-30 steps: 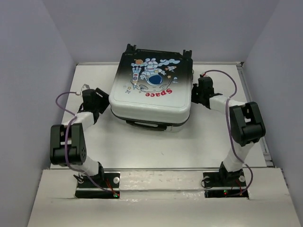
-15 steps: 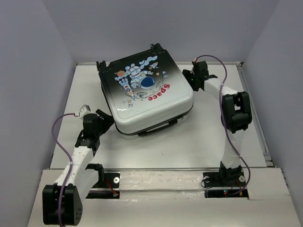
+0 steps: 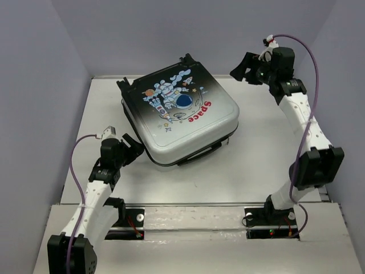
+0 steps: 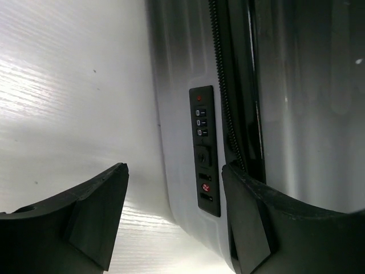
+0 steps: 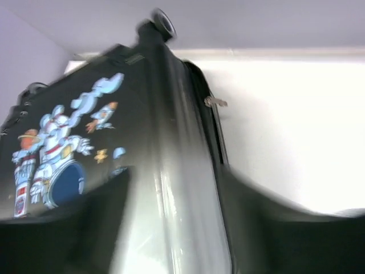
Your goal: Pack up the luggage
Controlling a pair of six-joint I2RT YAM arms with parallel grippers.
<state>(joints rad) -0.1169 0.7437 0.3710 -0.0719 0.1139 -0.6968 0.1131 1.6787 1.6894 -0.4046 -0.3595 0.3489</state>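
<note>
Bright even light; top view sharp, right wrist view blurred, glare streaks on the luggage (image 5: 171, 228)

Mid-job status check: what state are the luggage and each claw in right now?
luggage: shut, lying flat, astronaut print up, turned askew.
left claw: open, low beside the luggage's near-left side, gripping nothing.
right claw: open, raised clear of the luggage at the far right, holding nothing.
</note>
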